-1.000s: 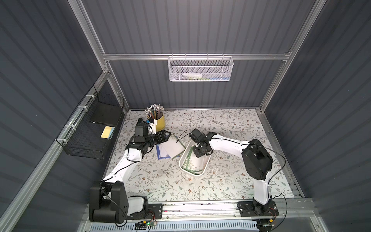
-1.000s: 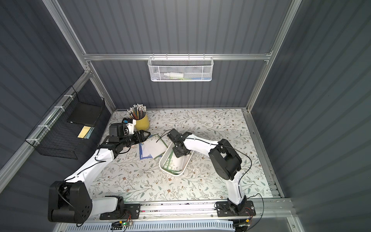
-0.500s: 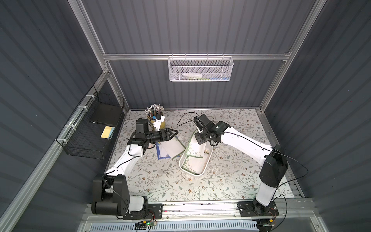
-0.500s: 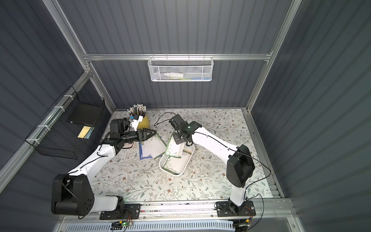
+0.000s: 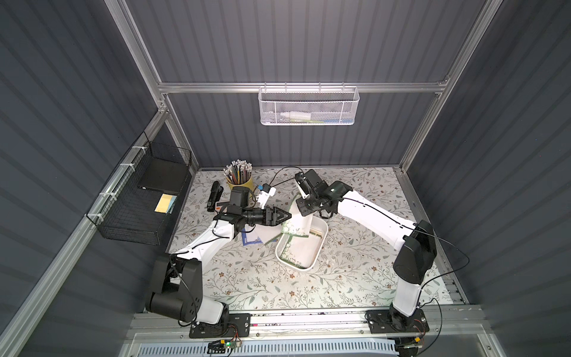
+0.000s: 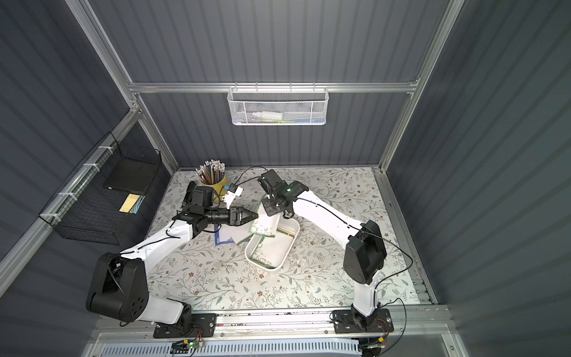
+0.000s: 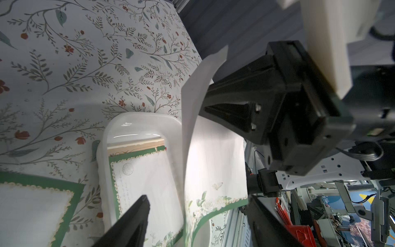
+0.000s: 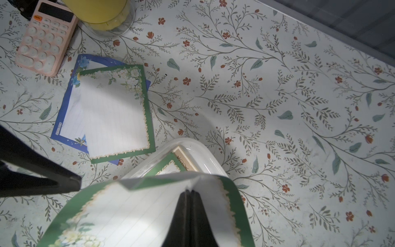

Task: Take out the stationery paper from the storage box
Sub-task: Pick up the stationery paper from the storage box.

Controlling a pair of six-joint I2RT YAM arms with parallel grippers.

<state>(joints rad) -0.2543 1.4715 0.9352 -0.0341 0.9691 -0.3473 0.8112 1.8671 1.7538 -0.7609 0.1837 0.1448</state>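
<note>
The storage box point(image 5: 323, 238) is a shallow white tray on the floral mat, seen in both top views point(image 6: 293, 239). Green- and tan-bordered stationery paper point(image 7: 145, 177) lies inside it. My right gripper point(image 8: 190, 191) is shut on the top edge of one green-bordered sheet point(image 5: 296, 224), which hangs curled above the box's far end. My left gripper point(image 7: 197, 198) is open, level with that sheet point(image 7: 213, 162), whose lower edge hangs between its fingers without being pinched. A green sheet point(image 8: 115, 113) and a blue one point(image 8: 68, 102) lie on the mat beside the box.
A yellow pencil cup point(image 5: 239, 176), a black stapler point(image 5: 214, 196) and a pink calculator point(image 8: 44, 40) stand at the back left. A black wire basket point(image 5: 145, 197) hangs on the left wall. A white mesh basket point(image 5: 309, 106) hangs on the back wall.
My right gripper has risen out of the box with the green-bordered sheet in it. My left gripper has swung right to the hanging sheet.
</note>
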